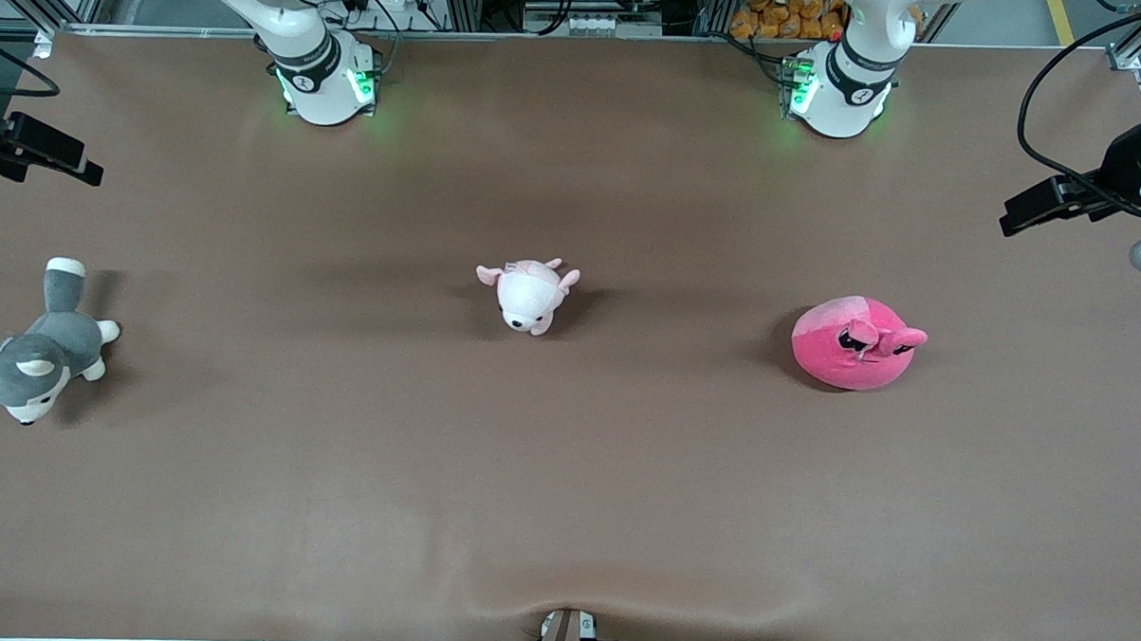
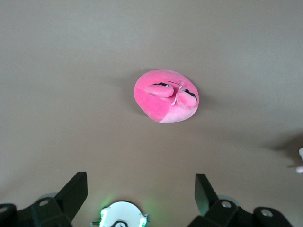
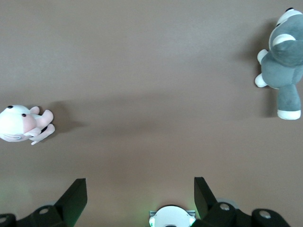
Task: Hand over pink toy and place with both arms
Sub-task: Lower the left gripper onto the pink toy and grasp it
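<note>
Front view: round hot-pink plush blob [image 1: 852,345] on brown table [image 1: 565,472] toward left arm's end; pale pink-and-white plush animal [image 1: 530,295] mid-table; grey-and-white husky plush [image 1: 38,349] toward right arm's end

Left wrist view: left gripper [image 2: 141,194] fingers spread wide, empty, high over table near blob [image 2: 166,96]

Right wrist view: right gripper [image 3: 140,193] fingers likewise apart, empty, high over bare table between husky [image 3: 283,66] and pale animal [image 3: 23,124]

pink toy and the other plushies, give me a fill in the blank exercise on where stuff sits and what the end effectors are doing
1. The pink toy lies on the table toward the ____ arm's end.
2. The grey-and-white husky plush lies toward the ____ arm's end.
3. The plush lying between them, the pale pink-and-white plush, is ____ than the pink toy.
4. The left end effector and the right end effector are both ____, holding nothing.

Missing words: left; right; smaller; open
</note>
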`<state>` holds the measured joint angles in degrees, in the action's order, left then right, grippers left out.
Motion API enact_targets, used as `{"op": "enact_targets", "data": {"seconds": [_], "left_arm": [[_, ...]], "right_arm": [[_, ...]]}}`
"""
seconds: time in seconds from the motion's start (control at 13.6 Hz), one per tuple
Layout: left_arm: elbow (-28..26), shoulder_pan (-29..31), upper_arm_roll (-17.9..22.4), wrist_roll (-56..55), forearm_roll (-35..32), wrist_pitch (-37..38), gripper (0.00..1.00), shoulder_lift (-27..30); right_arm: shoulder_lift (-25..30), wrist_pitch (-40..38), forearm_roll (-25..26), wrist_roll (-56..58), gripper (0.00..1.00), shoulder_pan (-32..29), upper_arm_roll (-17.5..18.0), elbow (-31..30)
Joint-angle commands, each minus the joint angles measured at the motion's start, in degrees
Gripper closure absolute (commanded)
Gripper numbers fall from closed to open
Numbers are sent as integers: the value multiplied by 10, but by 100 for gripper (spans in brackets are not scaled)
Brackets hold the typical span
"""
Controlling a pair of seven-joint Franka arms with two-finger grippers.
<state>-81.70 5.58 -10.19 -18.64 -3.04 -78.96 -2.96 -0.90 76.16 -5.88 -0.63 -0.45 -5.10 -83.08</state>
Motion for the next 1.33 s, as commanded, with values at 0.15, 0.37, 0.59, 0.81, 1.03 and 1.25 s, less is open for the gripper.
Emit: {"op": "enact_targets", "data": {"seconds": [0.15, 0.37, 0.59, 0.81, 1.03, 1.25], "left_arm": [[-3, 24, 0, -53, 1, 5, 0, 5], [-6, 27, 0, -86, 1, 1, 0, -4], [-26, 26, 1, -171, 1, -15, 0, -6], [-54, 28, 1, -206, 1, -44, 0, -5], [-114, 46, 0, -216, 1, -109, 0, 10], [-150, 43, -6, -281, 1, -139, 0, 17]], "right_arm": [[-15, -1, 54, -6, 0, 32, 3, 6], [-17, 4, 65, -8, 0, 35, 3, 6], [-19, 12, 66, -8, 0, 27, 2, 5], [-19, 13, 66, -8, 0, 29, 2, 5], [-19, 13, 64, -9, 0, 28, 2, 5], [-20, 13, 62, -9, 0, 30, 2, 5]]}}
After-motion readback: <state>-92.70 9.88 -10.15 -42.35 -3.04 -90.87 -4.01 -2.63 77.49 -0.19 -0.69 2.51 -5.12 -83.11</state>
